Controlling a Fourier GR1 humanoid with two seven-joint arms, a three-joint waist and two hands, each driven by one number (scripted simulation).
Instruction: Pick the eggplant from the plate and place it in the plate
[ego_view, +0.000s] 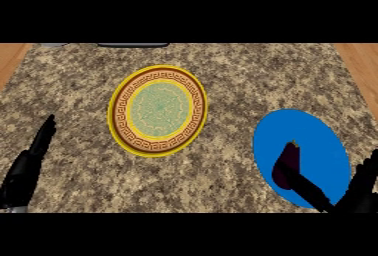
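Spanning whole view: granite counter (221, 165). Sitting centre-left: yellow-rimmed patterned plate (158, 111). Lying at right: blue plate (310, 135), well apart from patterned one. Resting at left edge: left hand (28, 167), fingers straight, holding nothing. Reaching over blue plate from lower right: right hand (347, 195), fingers spread, one touching eggplant. Lying on blue plate's lower left part: eggplant (286, 162), dark purple.
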